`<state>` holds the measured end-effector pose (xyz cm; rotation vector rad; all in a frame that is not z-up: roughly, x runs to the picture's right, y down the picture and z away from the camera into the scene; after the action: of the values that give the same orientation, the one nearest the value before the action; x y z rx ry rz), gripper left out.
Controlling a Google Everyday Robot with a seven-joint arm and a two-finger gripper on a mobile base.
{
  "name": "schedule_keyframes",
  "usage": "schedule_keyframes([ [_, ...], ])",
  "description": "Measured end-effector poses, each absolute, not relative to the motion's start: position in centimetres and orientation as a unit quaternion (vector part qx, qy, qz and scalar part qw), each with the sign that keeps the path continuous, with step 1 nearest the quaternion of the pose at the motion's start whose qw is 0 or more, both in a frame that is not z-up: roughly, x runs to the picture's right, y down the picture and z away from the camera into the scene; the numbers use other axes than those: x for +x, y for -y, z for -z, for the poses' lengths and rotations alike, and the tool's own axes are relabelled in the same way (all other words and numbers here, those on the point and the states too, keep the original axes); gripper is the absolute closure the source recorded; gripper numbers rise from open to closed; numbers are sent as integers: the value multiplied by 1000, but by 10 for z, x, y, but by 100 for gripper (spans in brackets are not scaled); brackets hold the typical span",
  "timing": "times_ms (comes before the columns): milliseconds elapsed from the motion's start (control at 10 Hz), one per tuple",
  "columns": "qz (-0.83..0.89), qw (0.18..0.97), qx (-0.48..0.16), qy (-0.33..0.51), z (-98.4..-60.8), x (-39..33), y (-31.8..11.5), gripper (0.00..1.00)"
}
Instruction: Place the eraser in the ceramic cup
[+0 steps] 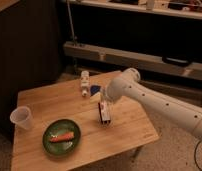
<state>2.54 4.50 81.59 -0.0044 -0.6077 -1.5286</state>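
The ceramic cup stands at the table's left edge, with the green plate near the path to it. Well to the right, below the white bottle, the gripper points down. The eraser seems to lie just at its left side, and whether it is gripped I cannot tell.

White rounded arm with small dark dots ends in pale jaws well above the table.
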Motion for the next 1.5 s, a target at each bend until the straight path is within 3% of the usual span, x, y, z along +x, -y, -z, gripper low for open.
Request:
schedule_keyframes([
  [600,734,621,-57,268,-890,20,-54,20],
  [1500,739,599,-124,282,-924,27,-90,23],
])
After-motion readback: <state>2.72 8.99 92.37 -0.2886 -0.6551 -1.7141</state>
